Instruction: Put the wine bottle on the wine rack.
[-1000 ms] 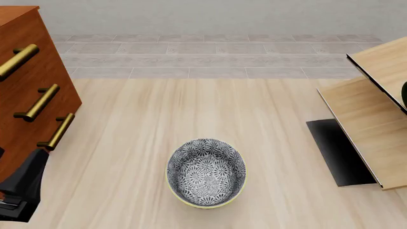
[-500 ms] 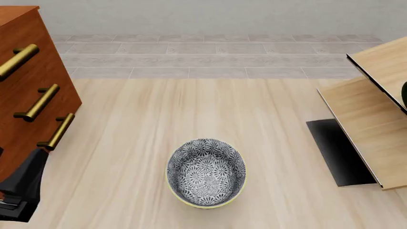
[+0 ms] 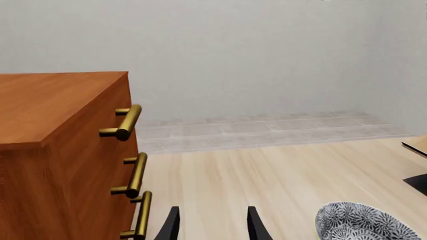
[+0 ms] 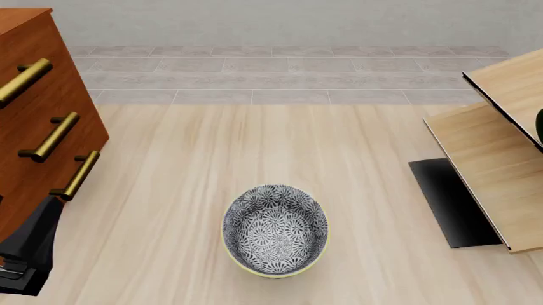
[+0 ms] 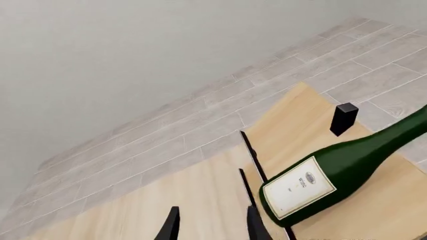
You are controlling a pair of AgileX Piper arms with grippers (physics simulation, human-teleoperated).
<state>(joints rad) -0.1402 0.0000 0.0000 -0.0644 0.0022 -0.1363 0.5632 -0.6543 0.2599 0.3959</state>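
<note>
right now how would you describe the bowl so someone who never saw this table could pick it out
Start at the reddish-brown wooden drawer cabinet with brass handles on the table's left, then look right to the open middle of the pale wood tabletop. The round bowl sits there alone, black-and-white floral pattern inside, yellowish rim, the only patterned thing between cabinet and light-wood wine rack.

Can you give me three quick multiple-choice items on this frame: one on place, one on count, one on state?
1. Where does the wine bottle lie?
A. on the wine rack
B. in the bowl
C. on the cabinet

2. How many brass handles show on the cabinet, front view?
A. one
B. three
C. five

3. State of the right claw?
A. shut on bottle
B. open, holding nothing
C. shut on bowl

Key: 1 A, bottle rests on pale wood panels. 2 B, three bars visible. 3 B, fingers apart, nothing between.
</note>
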